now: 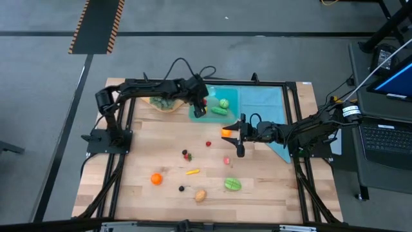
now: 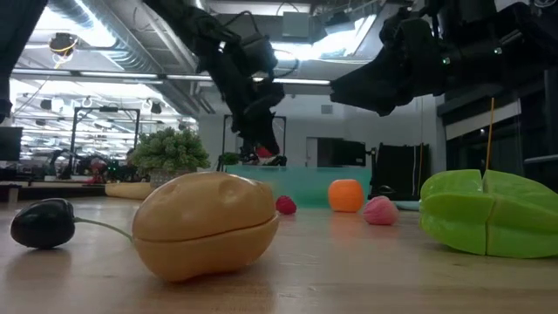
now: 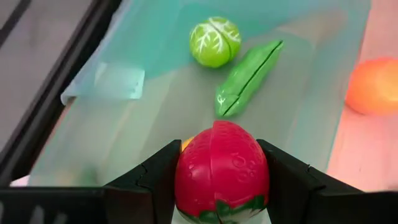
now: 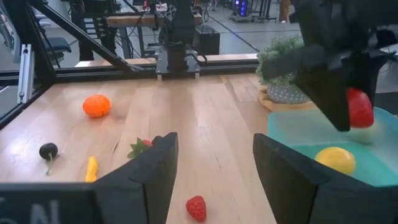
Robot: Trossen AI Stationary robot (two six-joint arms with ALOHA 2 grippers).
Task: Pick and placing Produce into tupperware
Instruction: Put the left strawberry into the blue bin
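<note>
Wooden table on a grey floor, seen from overhead. Left gripper positioned over the near-left part of the tupperware, clenched on a red strawberry. Green lettuce and green pea pod inside the tupperware. Right gripper just beside the tupperware's near edge, fingers spread, nothing held; orange fruit close against it. Loose produce on the table: orange, yellow piece, tan potato, green star fruit.

Table-level view: tan potato in the foreground, dark cherry beside it, green star fruit at the edge. Tupperware farther back, left gripper hanging above it.

Left wrist view: red strawberry grasped between both fingers, above the tupperware floor. Lettuce and pea pod lying beyond, near each other.

Right wrist view: right fingers released, wide apart. Raspberry on the table between them. Left gripper with the strawberry above the tupperware; yellow lemon inside.
</note>
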